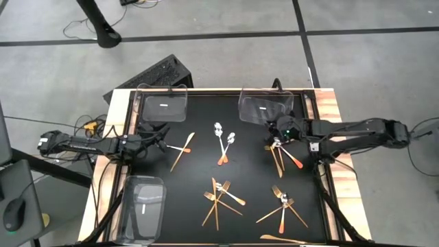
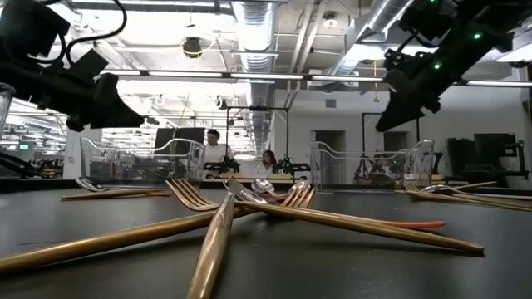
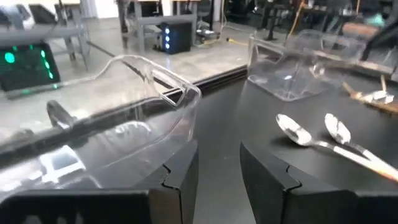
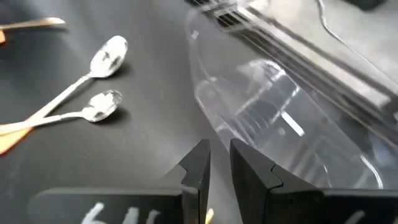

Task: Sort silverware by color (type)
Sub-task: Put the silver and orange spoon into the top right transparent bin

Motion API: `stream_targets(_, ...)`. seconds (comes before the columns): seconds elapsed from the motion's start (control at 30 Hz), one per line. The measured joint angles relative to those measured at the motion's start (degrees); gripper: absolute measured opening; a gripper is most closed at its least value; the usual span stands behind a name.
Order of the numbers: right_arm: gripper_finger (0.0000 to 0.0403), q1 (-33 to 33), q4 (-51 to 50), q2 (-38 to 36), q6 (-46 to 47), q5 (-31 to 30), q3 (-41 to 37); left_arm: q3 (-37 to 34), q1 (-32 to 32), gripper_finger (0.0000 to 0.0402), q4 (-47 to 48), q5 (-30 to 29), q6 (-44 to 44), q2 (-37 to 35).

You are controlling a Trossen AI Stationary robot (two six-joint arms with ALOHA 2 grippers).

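Silverware lies scattered on the black mat: two orange-handled spoons (image 1: 224, 140) at the middle, a gold knife (image 1: 182, 149) toward the left, crossed gold forks (image 1: 219, 199) toward the near edge, and forks with a spoon (image 1: 282, 206) at the near right. My left gripper (image 1: 160, 138) hovers open beside the far left clear tray (image 3: 124, 124), nothing between its fingers (image 3: 267, 180). My right gripper (image 1: 274, 132) hangs above a small pile of utensils (image 1: 282, 156), near the far right tray (image 4: 273, 118). Its fingers (image 4: 252, 171) stand slightly apart on nothing.
A third clear tray (image 1: 142, 206) stands at the near left corner. A gold knife (image 1: 285, 239) lies at the near edge. Wooden table borders (image 1: 329, 110) flank the mat. People sit in the room beyond the table (image 2: 216, 149).
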State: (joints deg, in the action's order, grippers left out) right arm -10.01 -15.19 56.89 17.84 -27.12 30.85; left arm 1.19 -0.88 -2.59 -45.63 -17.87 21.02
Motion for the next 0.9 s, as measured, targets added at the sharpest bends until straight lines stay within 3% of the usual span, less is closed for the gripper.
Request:
stream_targets(0.23, 0.0087, -0.28, 4.16, 3.42, -1.85, -0.03, 0.72, 0.63, 2.20, 0.0103, -1.00, 6.14, -2.01, 0.23)
stream_targets(0.4, 0.0087, -1.79, 3.13, 3.20, 3.71, -1.49, 2.24, 3.07, 2.37, 0.0103, -0.93, 11.35, -3.26, 5.11)
stream_targets(0.7, 0.0090, -2.53, -5.78, 2.62, 8.01, -0.77, 2.73, 9.47, 1.38, 0.0103, -0.80, 10.88, -3.50, 17.62)
stream_targets(0.9, 0.0124, -2.94, -26.19, 3.22, 16.04, 5.50, 8.19, 12.28, 1.35, 0.0104, -1.47, 4.75, -1.64, 22.77)
